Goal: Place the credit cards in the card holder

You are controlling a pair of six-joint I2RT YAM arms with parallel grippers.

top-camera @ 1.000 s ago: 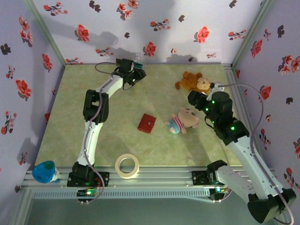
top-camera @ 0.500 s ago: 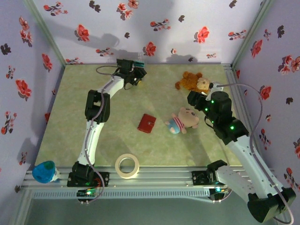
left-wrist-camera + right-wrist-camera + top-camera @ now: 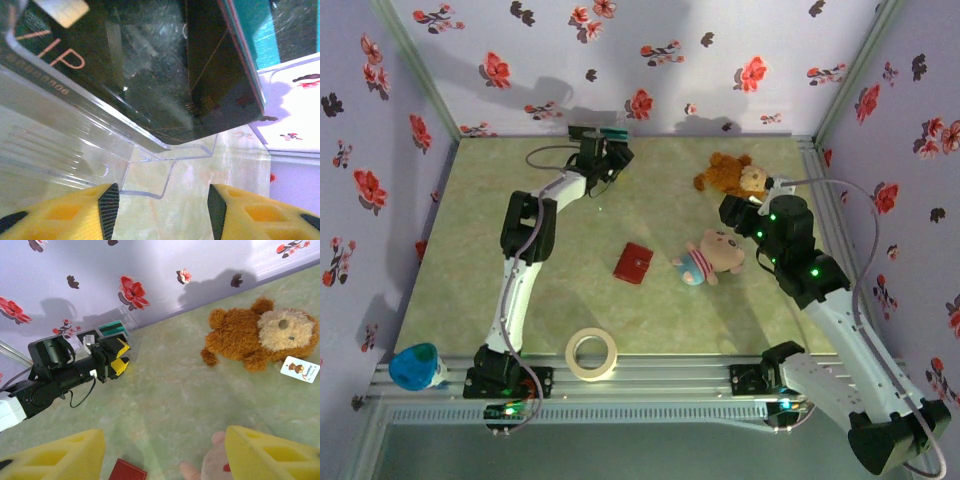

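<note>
Green table [image 3: 460,260], purple flower walls all round. Nearest the arm bases, a tape roll [image 3: 591,354]. Further in, the red wallet, lying flat, looking shut, well apart from both grippers. Just beside it, a pink plush pig [image 3: 712,256], then a brown bear [image 3: 732,175]. Near those 2 toys, the right gripper [image 3: 165,455], fingers spread wide, holding nothing. Far back by the wall, the left gripper [image 3: 162,205], nosed up to a clear stand [image 3: 50,120]. Inside its slots, the credit cards [image 3: 150,65], dark ones and a teal one, just ahead of the spread fingers [image 3: 109,207], not between them. Step in hand, at a guess: finishing putting the cards into the clear card holder. Next: leave the cards there, draw the open gripper back.
</note>
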